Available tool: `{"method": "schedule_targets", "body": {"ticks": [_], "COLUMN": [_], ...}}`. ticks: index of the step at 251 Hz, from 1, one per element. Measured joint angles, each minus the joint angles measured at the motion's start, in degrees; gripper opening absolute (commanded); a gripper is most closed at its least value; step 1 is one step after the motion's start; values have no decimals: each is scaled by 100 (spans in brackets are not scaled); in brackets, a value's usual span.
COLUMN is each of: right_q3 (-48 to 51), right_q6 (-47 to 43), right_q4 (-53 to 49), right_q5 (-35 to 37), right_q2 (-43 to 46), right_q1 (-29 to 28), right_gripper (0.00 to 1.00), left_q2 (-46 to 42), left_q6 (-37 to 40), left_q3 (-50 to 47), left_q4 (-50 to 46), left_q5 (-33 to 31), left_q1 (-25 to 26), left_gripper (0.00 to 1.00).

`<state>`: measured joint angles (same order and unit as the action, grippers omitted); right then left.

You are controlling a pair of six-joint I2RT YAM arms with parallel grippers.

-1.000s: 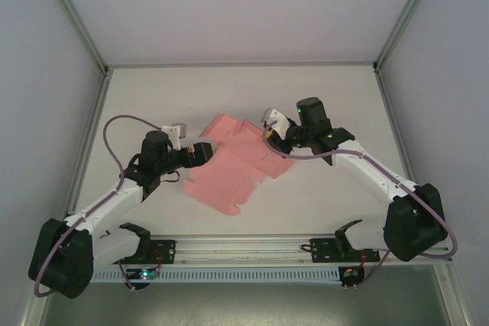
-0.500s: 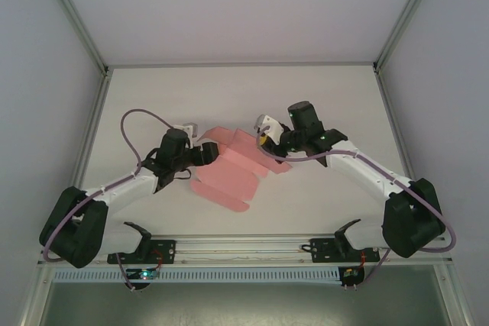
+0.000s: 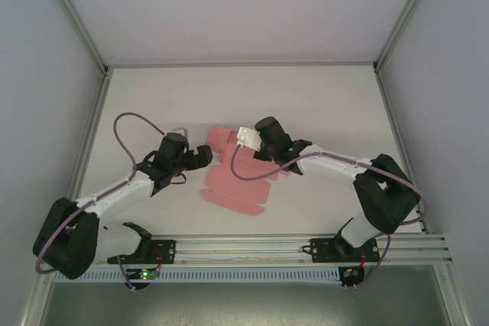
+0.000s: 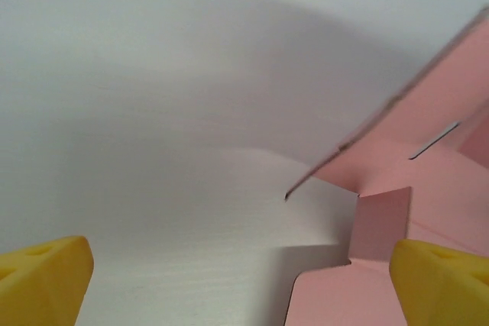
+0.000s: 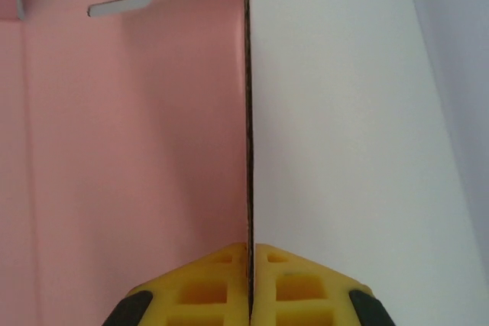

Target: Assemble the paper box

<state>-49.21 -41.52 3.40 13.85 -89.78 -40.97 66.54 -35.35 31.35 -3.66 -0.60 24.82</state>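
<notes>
Paper box [image 3: 229, 185] lies mid-table [image 3: 321, 104], between the two arms, not yet a box: a pink die-cut sheet, mostly flat, with flaps and a slot visible. Right gripper [image 5: 250, 265] is clamped tight on one panel. In its wrist view the card runs edge-on straight up from between the yellow pads [image 5: 206, 288], so that panel stands about upright against the rest of the sheet [image 5: 114, 150]. Left gripper [image 3: 205, 155] sits just beside the sheet's left edge with jaws spread wide and nothing between them. Its wrist view shows the yellow fingertips [image 4: 42, 276] far apart, bare table between, and a raised pink flap [image 4: 428, 150] ahead to the right. Change over the last second: the right gripper [image 3: 248, 145] has swung left and toward the near edge, carrying its pinched panel over. From above, the sheet now looks narrower and more gathered than the spread-out shape it had. Its lower-left corner has also slid slightly right. The left arm has come down a little beside the sheet. Reading: the first wall fold is under way, driven by the right arm. The left looks set to steady or catch the opposite side; contact cannot be confirmed from these views. Risk: the thin card may slide across the smooth table rather than crease.
</notes>
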Motion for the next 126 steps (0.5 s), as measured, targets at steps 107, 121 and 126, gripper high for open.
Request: {"method": "schedule_targets", "body": {"ticks": [107, 121, 126], "right_q3": [1478, 1751, 1849], "right_q6": [-1775, -1928, -1978], "right_q4": [2896, 3298, 3410], "right_q5": [494, 505, 507], "right_q2": [575, 575, 575], "right_q1": [-323, -367, -393], "right_gripper": [0, 0, 0], "left_q2": [-400, -52, 76], "left_q6": [-140, 26, 81], "left_q3": [424, 476, 490], "left_q4": [-839, -555, -439], "left_q5": [-702, -461, -361], "left_q1": [-1003, -1051, -1060], "left_gripper": [100, 100, 100]}}
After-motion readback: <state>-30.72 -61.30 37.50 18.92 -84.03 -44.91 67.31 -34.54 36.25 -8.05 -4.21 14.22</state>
